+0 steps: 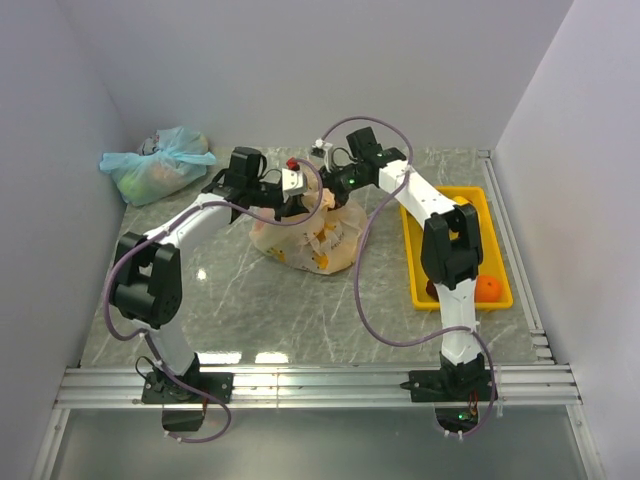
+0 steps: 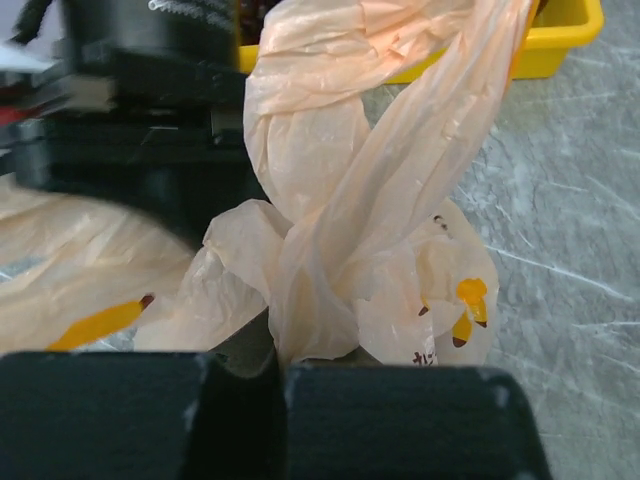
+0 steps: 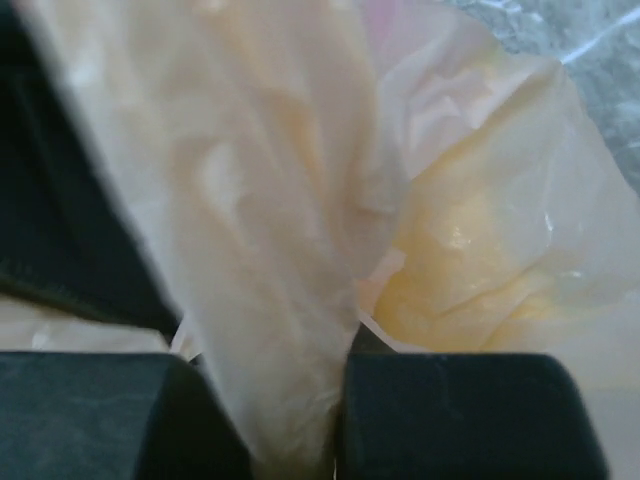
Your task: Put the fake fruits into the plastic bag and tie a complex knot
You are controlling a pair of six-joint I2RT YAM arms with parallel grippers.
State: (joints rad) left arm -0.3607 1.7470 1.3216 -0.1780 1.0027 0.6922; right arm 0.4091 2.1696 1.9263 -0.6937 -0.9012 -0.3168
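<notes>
The peach plastic bag [image 1: 305, 240] with banana prints sits at the table's middle back, bulging with fruits. My left gripper [image 1: 292, 190] and right gripper [image 1: 330, 178] meet just above it. In the left wrist view the two handle strips cross in a twist [image 2: 330, 230], and my left gripper [image 2: 278, 400] is shut on one strip. In the right wrist view my right gripper [image 3: 295, 420] is shut on a bunched handle strip [image 3: 270, 250], with a yellow fruit [image 3: 470, 260] showing through the bag. An orange [image 1: 487, 288] and a dark fruit [image 1: 432, 290] lie in the yellow tray [image 1: 412, 262].
A tied pale blue-green bag [image 1: 158, 162] lies at the back left. The yellow tray stands along the right side, by the right arm. White walls close in the table on three sides.
</notes>
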